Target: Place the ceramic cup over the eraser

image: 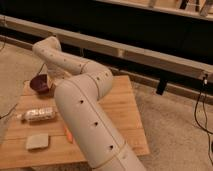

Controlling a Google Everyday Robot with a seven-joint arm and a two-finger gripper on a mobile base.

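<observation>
The ceramic cup (39,83) is dark maroon and stands upright at the far left corner of the wooden table (122,107). The eraser (37,141) is a pale flat block near the table's front left edge, well apart from the cup. My white arm reaches over the table from the front, bends at its far end and comes down at the cup's right side. The gripper (52,80) is right by the cup's rim, largely hidden by the arm.
A clear plastic bottle (36,115) lies on its side between the cup and the eraser. A small orange object (67,134) lies next to the arm. A long low rail (150,54) runs behind the table. Cables (202,107) hang at the right.
</observation>
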